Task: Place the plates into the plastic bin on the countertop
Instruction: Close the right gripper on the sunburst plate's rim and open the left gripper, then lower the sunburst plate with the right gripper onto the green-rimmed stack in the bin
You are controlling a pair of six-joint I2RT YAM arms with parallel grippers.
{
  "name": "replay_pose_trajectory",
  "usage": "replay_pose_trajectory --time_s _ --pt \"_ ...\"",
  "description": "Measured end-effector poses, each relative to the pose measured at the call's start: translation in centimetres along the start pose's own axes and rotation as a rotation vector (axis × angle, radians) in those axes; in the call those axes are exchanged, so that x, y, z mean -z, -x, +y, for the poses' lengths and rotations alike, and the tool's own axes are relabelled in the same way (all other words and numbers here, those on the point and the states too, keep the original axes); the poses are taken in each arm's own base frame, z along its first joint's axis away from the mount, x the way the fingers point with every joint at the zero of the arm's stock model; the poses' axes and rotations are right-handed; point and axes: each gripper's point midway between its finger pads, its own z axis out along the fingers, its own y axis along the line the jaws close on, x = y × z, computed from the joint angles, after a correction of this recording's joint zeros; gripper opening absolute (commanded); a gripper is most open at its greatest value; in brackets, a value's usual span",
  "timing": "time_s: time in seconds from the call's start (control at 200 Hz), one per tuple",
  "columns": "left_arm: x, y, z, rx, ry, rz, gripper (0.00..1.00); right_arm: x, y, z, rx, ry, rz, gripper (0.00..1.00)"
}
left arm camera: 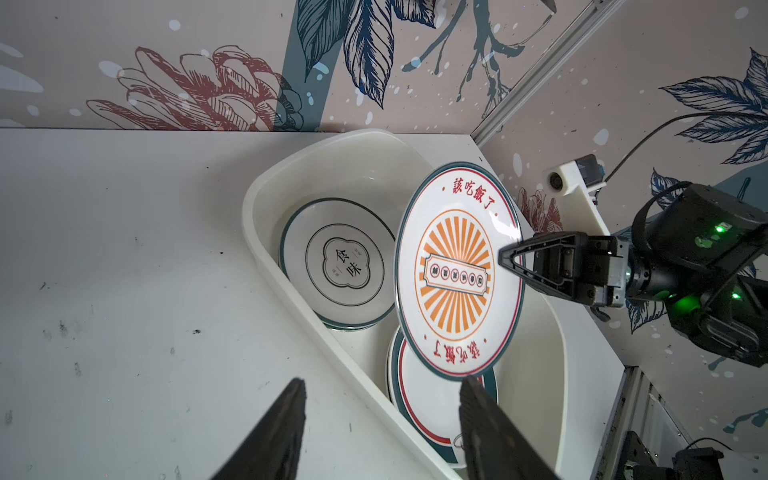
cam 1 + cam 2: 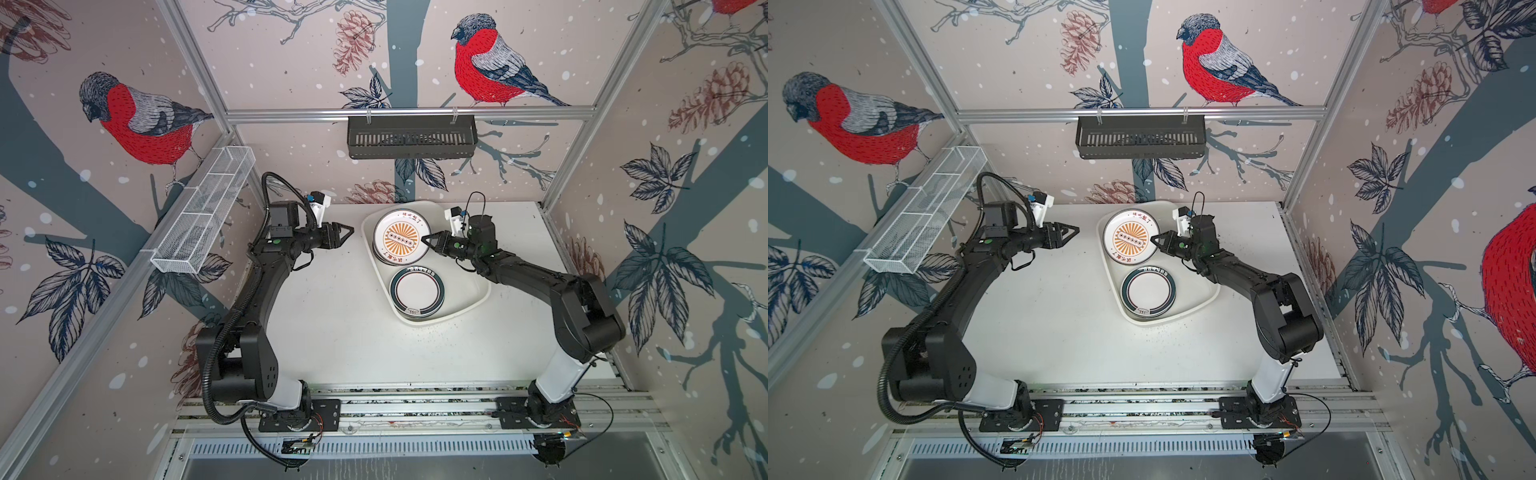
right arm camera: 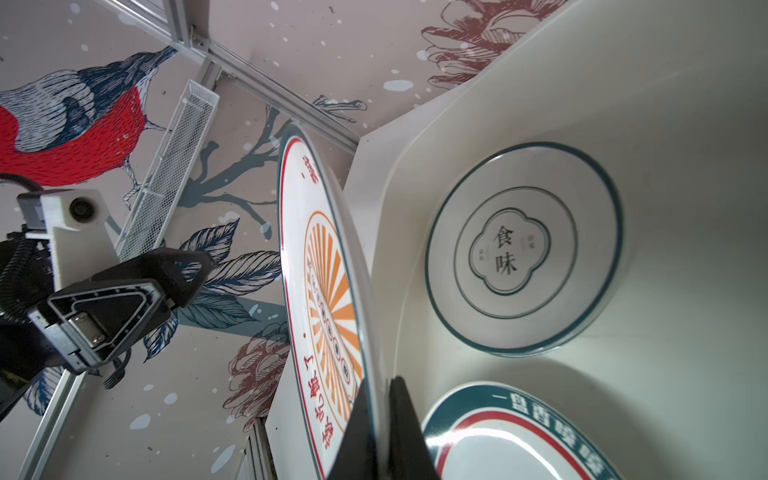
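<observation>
Sunburst-centred round white plate (image 2: 401,240) hangs tilted over the glossy white plastic bin (image 2: 461,284); at its 9 o'clock the left gripper (image 2: 345,237) stands spread and empty, at 3 o'clock the right gripper (image 2: 424,240) pinches its rim, so lowering seems its job.

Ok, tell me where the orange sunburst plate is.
In both top views the sunburst plate hangs over the far end of the plastic bin, near the middle of the view, its rim pinched by the right gripper.
</observation>
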Motion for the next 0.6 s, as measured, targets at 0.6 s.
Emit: replay_pose_trajectory --time_s 0.6 --pt "-0.1 -0.5 -0.1 0.001 -0.011 0.017 0.59 -3.7 1.9 -7.2 -0.107 -0.177 0.046 0.04"
